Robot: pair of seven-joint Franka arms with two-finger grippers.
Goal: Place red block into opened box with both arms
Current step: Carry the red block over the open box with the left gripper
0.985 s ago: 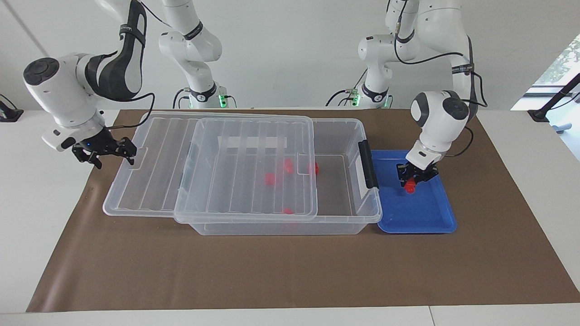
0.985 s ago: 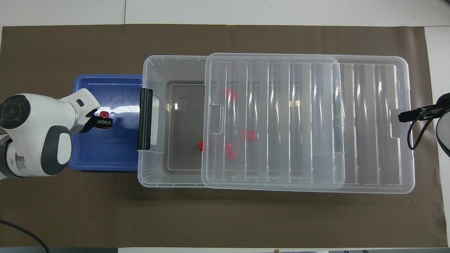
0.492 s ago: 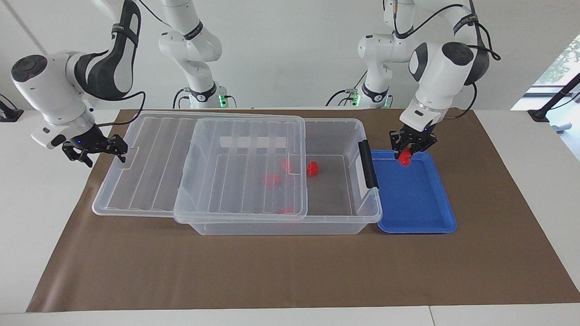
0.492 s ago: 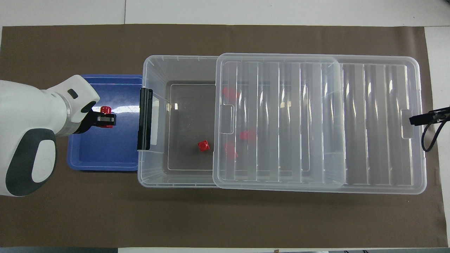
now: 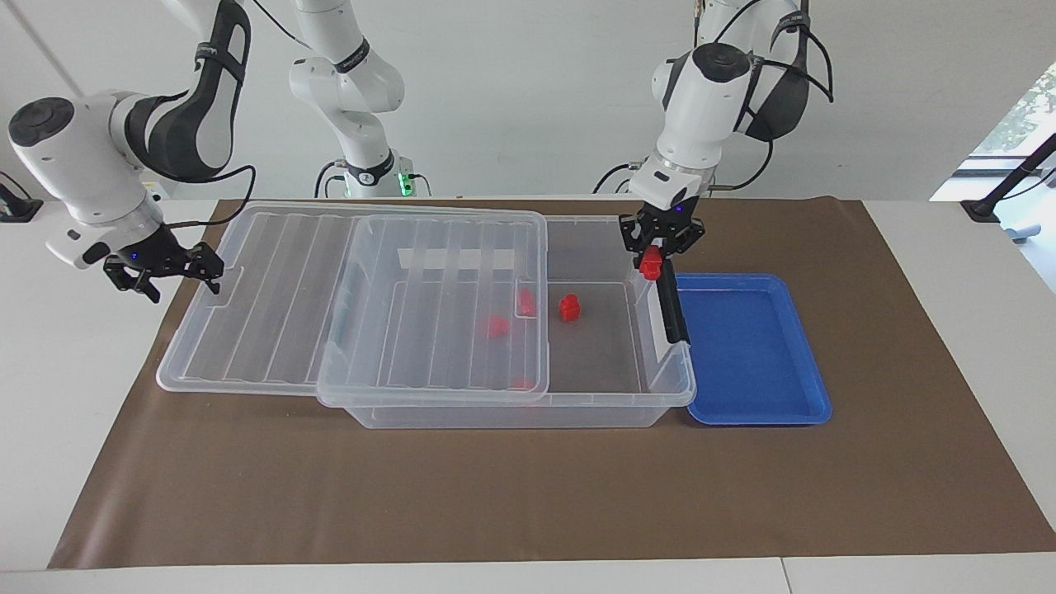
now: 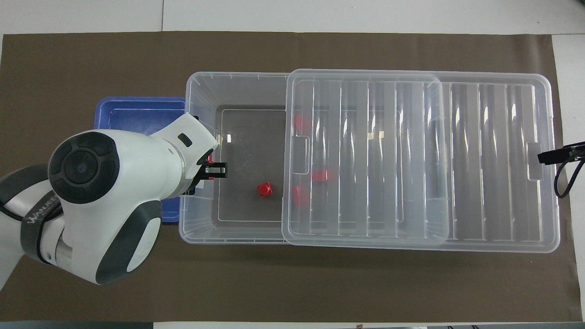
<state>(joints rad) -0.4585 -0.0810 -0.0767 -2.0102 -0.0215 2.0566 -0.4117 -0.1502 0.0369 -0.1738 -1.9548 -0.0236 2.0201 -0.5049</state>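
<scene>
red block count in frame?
5 red blocks: one in the left gripper over the box's latch end; one on its uncovered floor; three under the lid. More may hide there.

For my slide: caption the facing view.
Left gripper carries red block over the box rim; right gripper at lid's edge.

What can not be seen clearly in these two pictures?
- Red block: in the overhead view the left arm's wrist covers most of it.
- Blue tray: overhead, the left arm hides much of it.
- Red pieces under the lid: blurred by the ribbed plastic in both views; their number and shape are unclear.
- Right gripper: overhead, the picture's edge cuts it off; whether it touches the lid cannot be told.
</scene>
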